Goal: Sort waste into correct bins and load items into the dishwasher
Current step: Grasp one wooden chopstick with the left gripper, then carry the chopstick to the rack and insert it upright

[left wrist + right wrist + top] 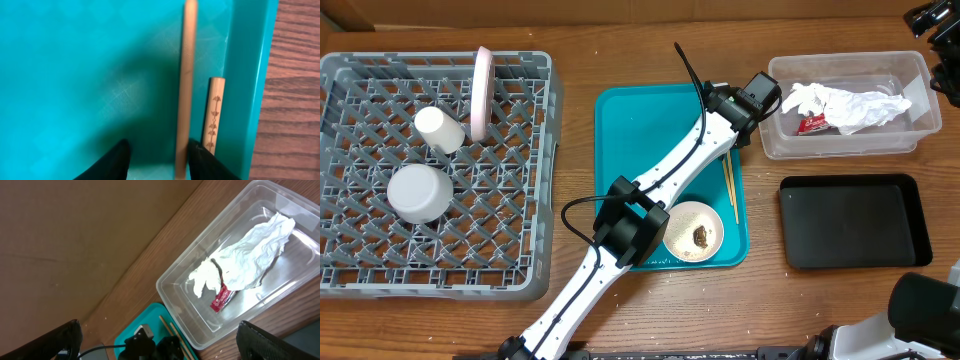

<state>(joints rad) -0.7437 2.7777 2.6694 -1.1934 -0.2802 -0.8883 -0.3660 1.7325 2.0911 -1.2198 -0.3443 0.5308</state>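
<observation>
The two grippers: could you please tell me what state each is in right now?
Left gripper: closing, fingers either side of one chopstick.
Right gripper: open, empty.

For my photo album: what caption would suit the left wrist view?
Left arm's closing fingers straddle one chopstick on the teal tray, a patterned chopstick alongside.

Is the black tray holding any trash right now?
No, the black tray lies bare in the overhead view; the crumpled paper and red wrapper sit in the clear tub.
</observation>
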